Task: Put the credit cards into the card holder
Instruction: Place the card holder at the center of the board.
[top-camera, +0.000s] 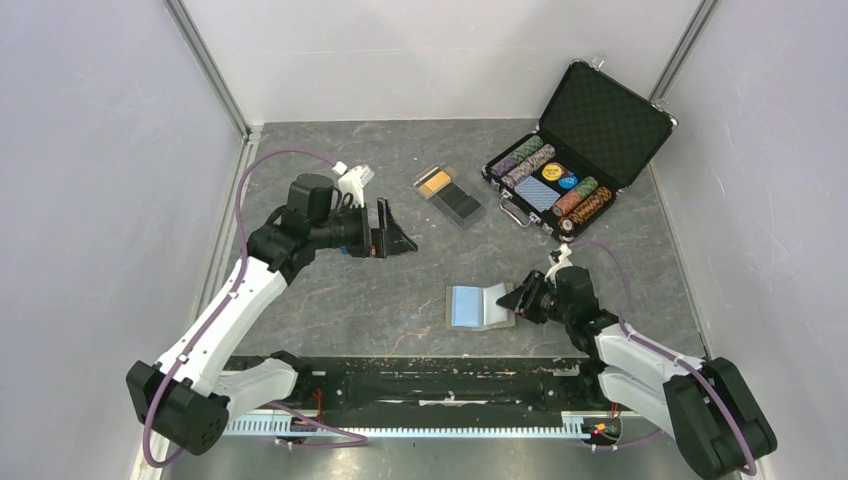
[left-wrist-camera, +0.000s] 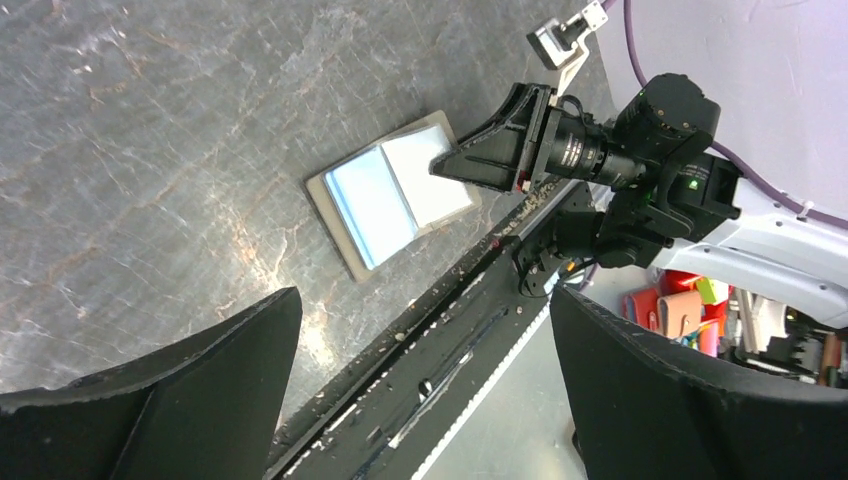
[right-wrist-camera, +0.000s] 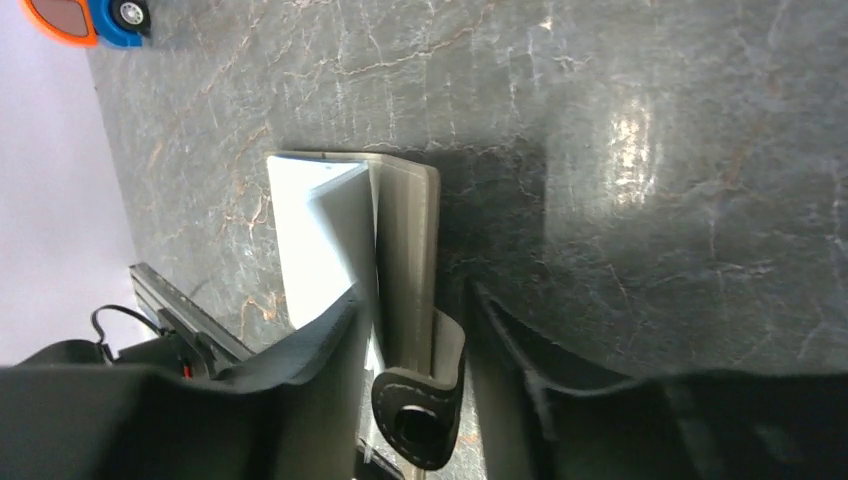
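Note:
The grey-taupe card holder (top-camera: 478, 305) lies open on the table, pale blue-grey inside up. It also shows in the left wrist view (left-wrist-camera: 385, 200). My right gripper (top-camera: 515, 298) is opening around its raised right flap (right-wrist-camera: 405, 240), with the snap tab (right-wrist-camera: 420, 410) hanging between the jaws. The credit cards, one orange-tan (top-camera: 434, 181) and black ones (top-camera: 461, 204), lie in a clear tray at the back middle. My left gripper (top-camera: 398, 238) is open and empty, held above the table to the left of the tray and apart from the cards.
An open black poker-chip briefcase (top-camera: 600, 115) with chips and a blue card deck (top-camera: 537, 193) stands at the back right. The black base rail (top-camera: 420, 375) runs along the near edge. Grey walls close in both sides.

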